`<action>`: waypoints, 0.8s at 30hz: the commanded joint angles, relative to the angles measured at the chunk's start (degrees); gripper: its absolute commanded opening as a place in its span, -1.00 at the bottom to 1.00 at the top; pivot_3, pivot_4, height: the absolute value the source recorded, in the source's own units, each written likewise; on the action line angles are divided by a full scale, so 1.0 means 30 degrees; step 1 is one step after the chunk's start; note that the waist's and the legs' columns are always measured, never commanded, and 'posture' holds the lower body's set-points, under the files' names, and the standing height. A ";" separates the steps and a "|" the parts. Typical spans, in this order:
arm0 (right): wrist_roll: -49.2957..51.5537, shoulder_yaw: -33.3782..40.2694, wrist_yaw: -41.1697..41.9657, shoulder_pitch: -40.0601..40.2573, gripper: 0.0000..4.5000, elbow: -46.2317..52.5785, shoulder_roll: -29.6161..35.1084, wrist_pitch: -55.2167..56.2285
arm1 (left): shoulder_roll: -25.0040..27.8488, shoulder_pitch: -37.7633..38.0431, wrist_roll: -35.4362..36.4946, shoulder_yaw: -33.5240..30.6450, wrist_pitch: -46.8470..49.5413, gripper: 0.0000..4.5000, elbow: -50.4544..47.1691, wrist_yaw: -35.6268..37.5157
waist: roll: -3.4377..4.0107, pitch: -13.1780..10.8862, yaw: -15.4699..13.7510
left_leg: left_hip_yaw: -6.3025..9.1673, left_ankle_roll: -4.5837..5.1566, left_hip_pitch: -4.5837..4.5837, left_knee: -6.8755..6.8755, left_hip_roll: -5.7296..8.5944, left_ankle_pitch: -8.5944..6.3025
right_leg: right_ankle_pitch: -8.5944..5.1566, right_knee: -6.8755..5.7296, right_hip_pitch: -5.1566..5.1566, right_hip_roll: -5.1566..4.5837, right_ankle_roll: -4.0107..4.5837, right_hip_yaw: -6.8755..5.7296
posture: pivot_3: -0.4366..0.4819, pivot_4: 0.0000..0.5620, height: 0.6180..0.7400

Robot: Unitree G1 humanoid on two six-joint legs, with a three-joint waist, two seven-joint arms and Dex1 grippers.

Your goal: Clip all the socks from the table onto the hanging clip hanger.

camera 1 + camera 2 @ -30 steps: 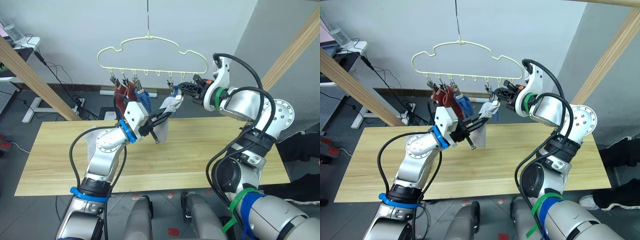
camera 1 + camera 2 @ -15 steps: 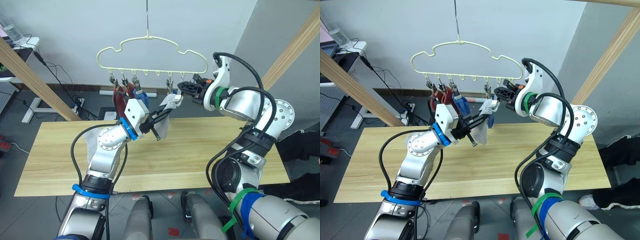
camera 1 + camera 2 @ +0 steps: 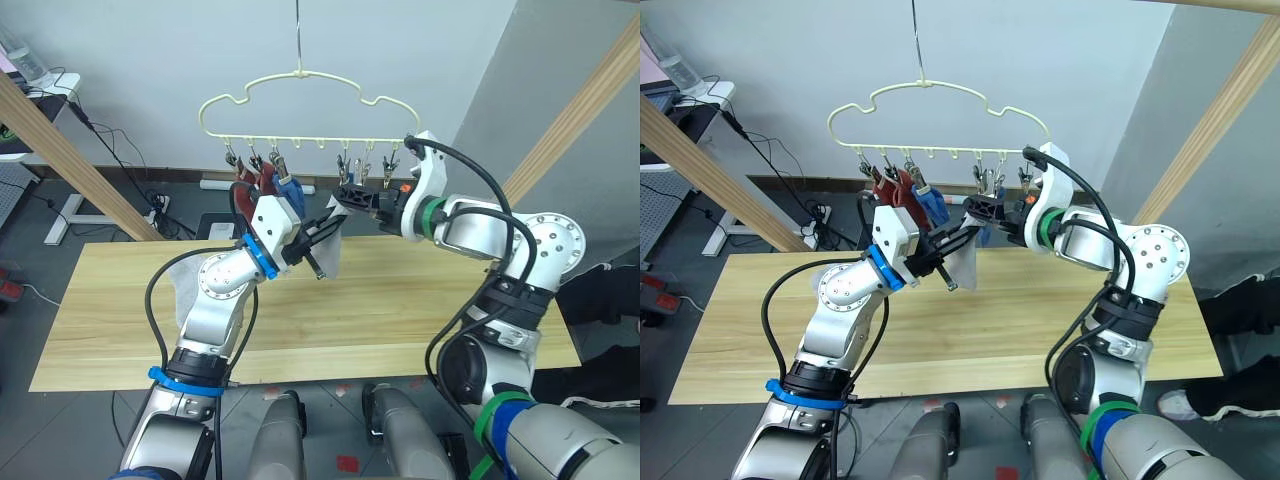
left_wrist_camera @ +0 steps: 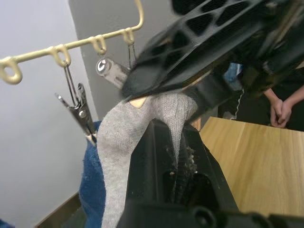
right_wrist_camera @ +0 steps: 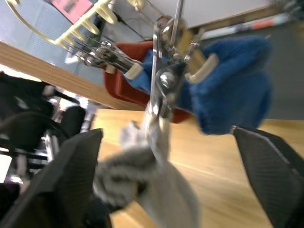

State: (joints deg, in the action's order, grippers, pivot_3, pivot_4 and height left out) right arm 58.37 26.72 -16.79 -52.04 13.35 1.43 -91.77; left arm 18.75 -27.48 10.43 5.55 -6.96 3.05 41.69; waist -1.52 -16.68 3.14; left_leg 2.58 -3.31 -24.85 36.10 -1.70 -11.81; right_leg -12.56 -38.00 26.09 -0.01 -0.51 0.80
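We've got the clip hanger (image 3: 305,108) hanging above the table (image 3: 120,320), with two rust-red socks (image 3: 247,195) and two blue socks (image 3: 289,196) already clipped along its row. Our left gripper (image 3: 322,226) is clenched on a light grey sock (image 3: 331,252), holding its top edge up just under the hanger's middle clips (image 3: 345,168). Our right gripper (image 3: 352,198) sits right beside that clip with its fingers spread apart, the clip dangling between them in the right wrist view. Another grey sock (image 3: 183,277) lies on the table below the hanger's left end.
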 commanded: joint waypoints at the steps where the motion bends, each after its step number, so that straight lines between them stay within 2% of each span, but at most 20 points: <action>1: 0.0408 -0.0364 0.1189 0.0755 1.00 0.2014 0.0620 0.0403 | -0.0263 -0.0186 0.1264 -0.0533 0.1423 -0.77 -0.0747 -0.0141 | 0.0000 0.0000 0.0034 | -0.0001 0.0000 0.0001 0.0000 0.0000 0.0000 | 0.0000 -0.0006 0.0001 0.0000 -0.0001 0.0001 | -0.14 -0.02 1.00; 6: -0.0305 -0.1779 0.2920 0.2428 1.00 0.4319 0.2389 0.2562 | -0.0202 -0.0125 0.2800 -0.0871 0.3893 -0.19 -0.1296 0.0293 | 0.0001 0.0000 0.0091 | 0.0006 0.0000 0.0007 0.0003 -0.0013 0.0000 | 0.0000 -0.0015 0.0004 0.0022 -0.0001 0.0002 | -0.16 -0.02 1.00; 9: -0.1717 -0.4189 0.4893 0.4392 1.00 0.6143 0.4253 0.4930 | 0.0421 -0.0020 0.4204 -0.1430 0.5716 0.22 -0.1820 0.0948 | 0.0000 0.0000 0.0107 | 0.0006 -0.0001 0.0011 0.0003 -0.0015 0.0000 | -0.0001 -0.0007 0.0002 0.0028 -0.0003 0.0002 | -0.19 -0.02 1.00; 12: -0.5390 -0.7436 0.6307 0.5870 1.00 0.6687 0.6354 0.8947 | 0.1512 0.0045 0.5487 -0.2291 0.7376 0.62 -0.2357 0.1653 | 0.0000 0.0000 0.0202 | -0.0003 -0.0002 0.0017 0.0003 -0.0018 0.0000 | -0.0003 -0.0008 0.0008 0.0035 -0.0005 0.0014 | -0.19 -0.01 1.00; 15: -0.8423 -0.9291 0.6281 0.6390 1.00 0.6034 0.6951 1.2062 | 0.2663 0.0275 0.6685 -0.3033 0.8668 0.97 -0.3289 0.2418 | 0.0000 -0.0001 0.0301 | -0.0009 -0.0004 0.0024 0.0014 -0.0018 0.0002 | -0.0002 -0.0012 0.0006 0.0035 -0.0008 0.0016 | -0.17 0.00 1.00; 18: -1.0915 -1.0550 0.6131 0.6466 1.00 0.5062 0.6725 1.4740 | 0.3853 0.0616 0.7651 -0.3625 0.9623 0.99 -0.4434 0.3211 | -0.0001 -0.0001 0.0426 | -0.0007 -0.0006 0.0027 0.0019 -0.0027 0.0003 | -0.0002 -0.0016 0.0006 0.0042 -0.0010 0.0016 | -0.17 0.01 1.00; 21: -1.3051 -1.1469 0.6078 0.6641 1.00 0.4382 0.6682 1.6676 | 0.4681 0.0898 0.7590 -0.3761 0.9398 0.99 -0.5016 0.3893 | -0.0001 -0.0001 0.0441 | -0.0007 -0.0007 0.0025 0.0014 -0.0026 0.0003 | -0.0003 -0.0004 0.0004 0.0040 -0.0010 0.0014 | -0.17 0.01 1.00; 22: -1.3709 -1.1602 0.5402 0.6565 1.00 0.4089 0.5981 1.7276 | 0.5328 0.1052 0.7996 -0.4132 0.9896 0.99 -0.5615 0.4169 | -0.0001 -0.0001 0.0416 | -0.0010 -0.0007 0.0024 0.0013 -0.0022 0.0003 | -0.0003 0.0000 0.0005 0.0038 -0.0010 0.0019 | -0.10 0.03 1.00; 24: -1.5166 -1.1776 0.3884 0.6387 1.00 0.3376 0.4591 1.8391 | 0.6146 0.1256 0.8552 -0.4763 1.0695 0.99 -0.6558 0.4027 | -0.0031 -0.0010 0.0395 | -0.0010 -0.0008 0.0022 0.0010 -0.0027 0.0002 | -0.0003 0.0004 0.0008 0.0034 -0.0010 0.0020 | -0.10 0.03 1.00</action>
State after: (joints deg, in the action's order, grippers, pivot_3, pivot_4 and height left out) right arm 16.57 -8.21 -1.86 -32.26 23.26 16.93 -40.52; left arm 35.60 -23.72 33.88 -5.75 23.93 -12.13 53.43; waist -1.61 -16.71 4.32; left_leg 2.53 -3.33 -24.78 36.13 -1.80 -11.80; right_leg -12.57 -38.00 26.13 0.10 -0.54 0.88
